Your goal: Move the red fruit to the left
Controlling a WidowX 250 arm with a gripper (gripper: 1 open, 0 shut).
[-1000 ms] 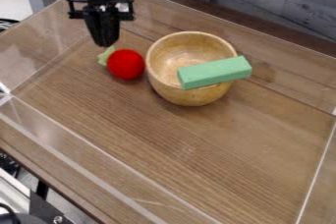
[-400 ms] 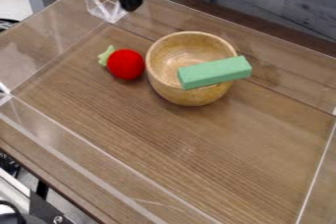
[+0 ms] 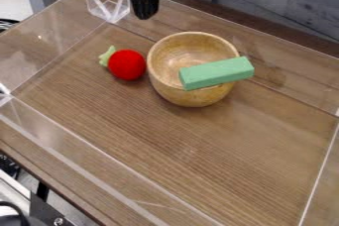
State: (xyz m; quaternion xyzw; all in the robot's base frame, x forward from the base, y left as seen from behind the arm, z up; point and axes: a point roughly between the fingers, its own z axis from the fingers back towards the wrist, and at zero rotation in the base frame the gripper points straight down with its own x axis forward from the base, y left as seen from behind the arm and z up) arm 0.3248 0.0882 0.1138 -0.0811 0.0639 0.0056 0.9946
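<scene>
The red fruit (image 3: 125, 64), small and round with a light green leafy stem on its left, lies on the wooden table just left of the wooden bowl (image 3: 169, 61). My gripper (image 3: 145, 12) hangs above the table's back edge, behind the fruit and bowl and well clear of both. Its dark fingers are pressed together and hold nothing.
A green rectangular block (image 3: 217, 71) rests across the bowl's right rim. Clear plastic walls (image 3: 54, 32) enclose the table on the left, front and right. A clear plastic corner (image 3: 106, 4) stands at the back left next to the gripper.
The gripper has risen off the fruit's left side and swung back and right toward the rear edge. The fruit has stayed in place.
</scene>
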